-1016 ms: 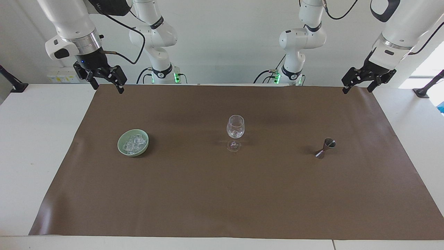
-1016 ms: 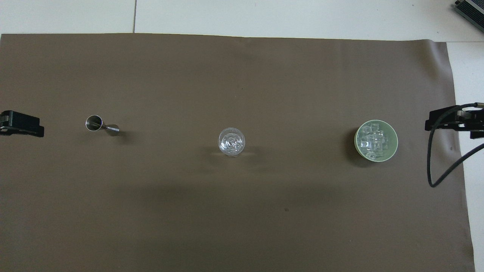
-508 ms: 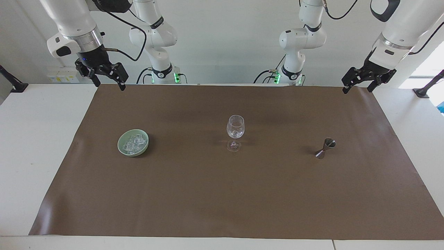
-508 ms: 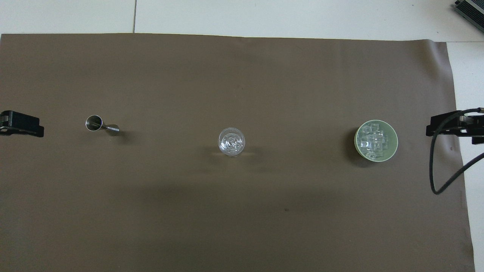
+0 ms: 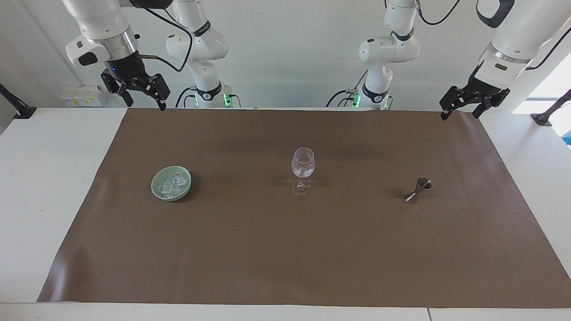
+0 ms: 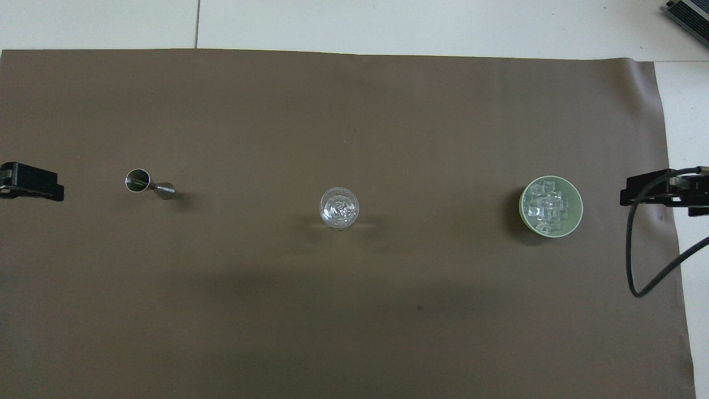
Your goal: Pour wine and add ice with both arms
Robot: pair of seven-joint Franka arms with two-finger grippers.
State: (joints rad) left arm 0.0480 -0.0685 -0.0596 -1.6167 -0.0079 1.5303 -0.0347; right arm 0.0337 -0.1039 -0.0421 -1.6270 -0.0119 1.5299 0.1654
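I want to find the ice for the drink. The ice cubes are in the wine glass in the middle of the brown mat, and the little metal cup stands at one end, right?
Not quite. The ice is in the green bowl, toward the right arm's end of the brown mat, as the overhead view shows. The wine glass does stand in the middle, and the little metal cup stands toward the left arm's end.
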